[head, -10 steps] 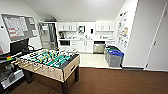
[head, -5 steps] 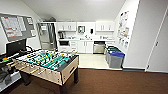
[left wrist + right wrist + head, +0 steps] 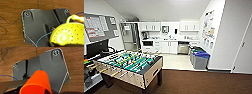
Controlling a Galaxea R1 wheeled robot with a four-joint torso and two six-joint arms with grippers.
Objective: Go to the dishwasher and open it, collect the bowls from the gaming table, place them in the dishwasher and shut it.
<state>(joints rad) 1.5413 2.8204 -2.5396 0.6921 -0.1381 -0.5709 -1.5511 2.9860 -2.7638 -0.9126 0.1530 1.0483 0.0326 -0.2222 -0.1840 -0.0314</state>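
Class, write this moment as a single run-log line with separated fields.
place: carpet facing kitchenette | dishwasher: shut, far ahead | left wrist view: yellow perforated bowl | right wrist view: orange bowl | foosball table: near left

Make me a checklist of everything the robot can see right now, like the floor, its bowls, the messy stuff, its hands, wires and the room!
Surface: brown carpet near the robot, pale floor in the kitchen.
Job's things: dishwasher at the far counter, door shut; yellow bowl with small holes by the left wrist; orange bowl by the right wrist.
Clutter: table-football table ahead on the left; bins by the right wall.
Grippers: fingers too hard to make out.
Cables: thin blue cable beside the yellow bowl.
Surroundings: white cabinets, steel fridge, notice board, posters.
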